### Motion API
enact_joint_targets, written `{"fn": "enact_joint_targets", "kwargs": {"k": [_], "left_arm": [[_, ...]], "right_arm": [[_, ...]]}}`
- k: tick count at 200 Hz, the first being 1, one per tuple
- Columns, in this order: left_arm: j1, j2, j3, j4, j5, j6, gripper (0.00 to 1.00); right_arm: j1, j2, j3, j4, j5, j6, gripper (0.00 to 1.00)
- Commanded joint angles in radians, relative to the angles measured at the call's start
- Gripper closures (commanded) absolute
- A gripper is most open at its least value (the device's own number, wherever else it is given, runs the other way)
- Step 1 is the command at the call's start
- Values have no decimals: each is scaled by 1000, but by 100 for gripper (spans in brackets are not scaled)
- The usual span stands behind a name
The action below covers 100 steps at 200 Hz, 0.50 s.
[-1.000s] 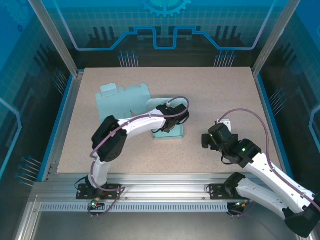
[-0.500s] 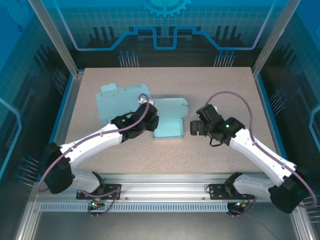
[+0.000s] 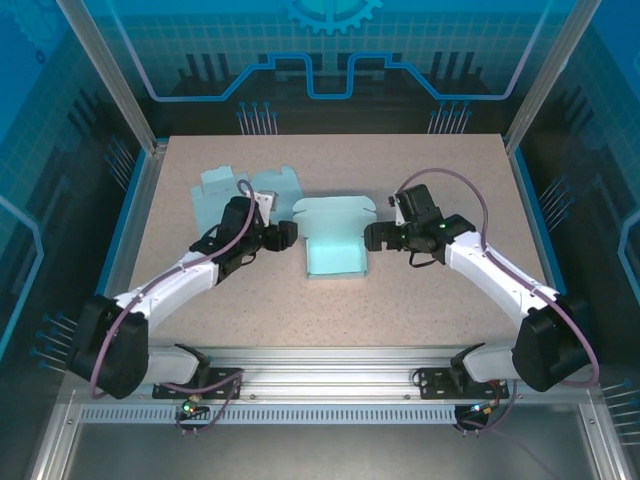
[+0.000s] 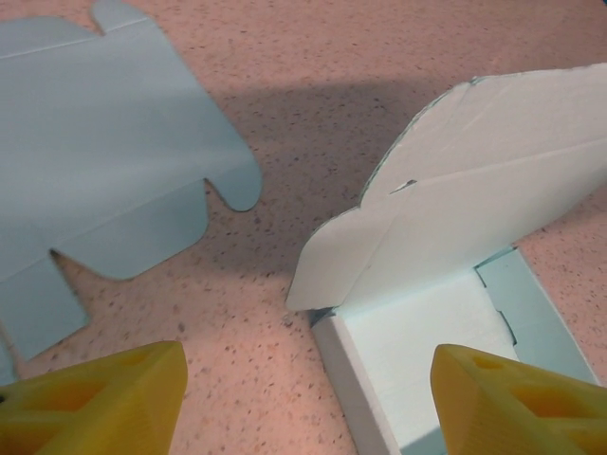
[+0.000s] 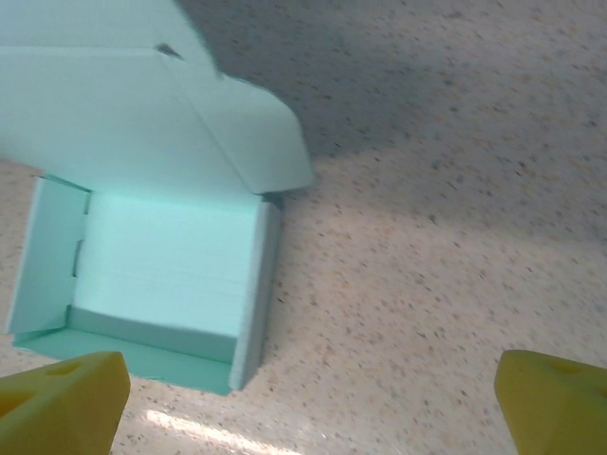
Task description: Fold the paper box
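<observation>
Left claw (image 3: 287, 236) and right claw (image 3: 372, 237), both spread wide and empty, flank the half-folded paper box (image 3: 335, 252) lying between them on the counter (image 3: 440, 170), lid flap raised; a flat blank (image 3: 222, 200) lies beside the left claw.

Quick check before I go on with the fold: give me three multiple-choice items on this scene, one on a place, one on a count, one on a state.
1. In the top view, where does the flat blank lie relative to the half-folded box?
A. to its left
B. to its right
C. inside it

2. How many pale blue paper pieces are there?
A. one
B. two
C. four

3. The box's lid is:
A. pressed shut
B. raised open
C. torn off

Answers:
1 A, the blank lies left of the box.
2 B, there are just the blank and the box.
3 B, the lid stands up and the box's inside shows.
</observation>
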Motion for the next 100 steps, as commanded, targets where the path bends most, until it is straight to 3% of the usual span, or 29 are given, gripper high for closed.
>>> {"fn": "enact_joint_targets", "kwargs": {"k": [1,28,100], "left_arm": [[21,68,-6,123,150,75,31],[25,148,43,132,162,99,31],[25,249,122,118,163,119,39]], "right_arm": [[-8,-18,-18,131,-81,-57,1],[-22,28,-5,170,-91,-83,14],[-73,141,25,265,-174,-123,16]]}}
